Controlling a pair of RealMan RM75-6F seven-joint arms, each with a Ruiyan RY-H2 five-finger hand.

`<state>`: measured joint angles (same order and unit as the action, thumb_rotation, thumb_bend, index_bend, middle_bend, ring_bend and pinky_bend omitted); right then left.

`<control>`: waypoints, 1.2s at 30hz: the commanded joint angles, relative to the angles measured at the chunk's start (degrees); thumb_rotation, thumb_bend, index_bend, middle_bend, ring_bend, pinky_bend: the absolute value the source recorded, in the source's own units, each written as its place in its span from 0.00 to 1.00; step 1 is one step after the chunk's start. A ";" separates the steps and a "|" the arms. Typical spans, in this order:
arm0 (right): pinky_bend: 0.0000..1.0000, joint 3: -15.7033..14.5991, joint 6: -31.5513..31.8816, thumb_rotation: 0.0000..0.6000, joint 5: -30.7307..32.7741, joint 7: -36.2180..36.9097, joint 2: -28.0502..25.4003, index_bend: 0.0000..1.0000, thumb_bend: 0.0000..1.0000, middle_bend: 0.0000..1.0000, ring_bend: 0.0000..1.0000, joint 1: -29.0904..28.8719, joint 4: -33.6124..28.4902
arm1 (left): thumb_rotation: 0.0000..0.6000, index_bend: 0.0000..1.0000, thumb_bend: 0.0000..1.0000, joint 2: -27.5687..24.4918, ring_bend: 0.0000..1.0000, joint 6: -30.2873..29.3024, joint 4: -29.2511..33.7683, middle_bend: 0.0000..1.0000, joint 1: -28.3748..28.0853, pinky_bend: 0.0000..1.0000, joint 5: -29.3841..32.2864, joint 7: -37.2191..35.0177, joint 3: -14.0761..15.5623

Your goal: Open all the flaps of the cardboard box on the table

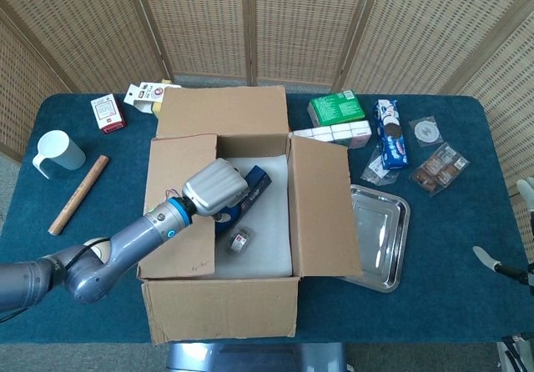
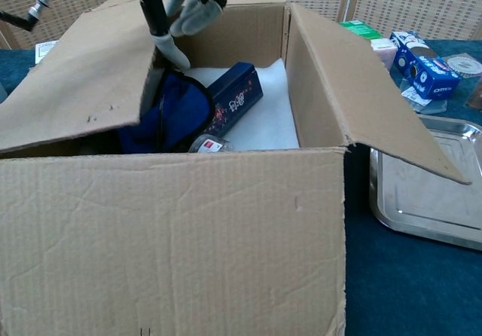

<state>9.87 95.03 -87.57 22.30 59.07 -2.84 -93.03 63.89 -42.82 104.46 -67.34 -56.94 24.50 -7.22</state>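
One cardboard box sits mid-bench, flaps partly raised. The left hand hangs over the box's left flap, fingers curled at that flap's inner edge; whether they grip it I cannot tell. Right of the box lies a steel tray; the right hand barely shows, fingers spread open.

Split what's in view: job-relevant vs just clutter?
Job: cardboard box, its left flap, left robot hand at that flap's edge.
Clutter: metal tray, white cup, wooden stick, cookie pack, green packet.
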 commanded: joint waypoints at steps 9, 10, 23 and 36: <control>0.08 -0.61 0.68 1.00 -1.24 0.20 -0.21 0.00 0.00 0.00 0.00 0.35 -0.14 | 1.00 0.71 0.00 -11.43 0.56 -6.53 7.24 0.74 7.53 0.58 -6.43 -7.26 -1.31; 0.08 -0.64 0.68 1.00 -1.48 0.32 -0.24 0.00 0.00 0.00 0.00 0.28 -0.17 | 1.00 0.71 0.00 -13.06 0.56 -7.61 8.06 0.74 8.87 0.58 -7.87 -8.92 -1.54; 0.08 -1.21 0.86 1.00 -3.00 -1.03 -0.19 0.00 0.00 0.00 0.00 0.00 -1.30 | 1.00 0.71 0.00 -25.09 0.56 -16.70 7.93 0.74 22.84 0.58 -23.17 -25.11 0.62; 0.08 -1.51 0.74 1.00 -3.06 -2.16 -0.02 0.00 0.00 0.00 0.00 -0.06 -2.12 | 1.00 0.70 0.00 -28.16 0.56 -24.85 -1.30 0.74 34.45 0.55 -31.03 -36.96 4.59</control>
<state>8.38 95.85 -90.70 20.07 59.06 -2.89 -95.15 36.05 -66.32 104.95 -34.54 -86.85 -11.12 -3.65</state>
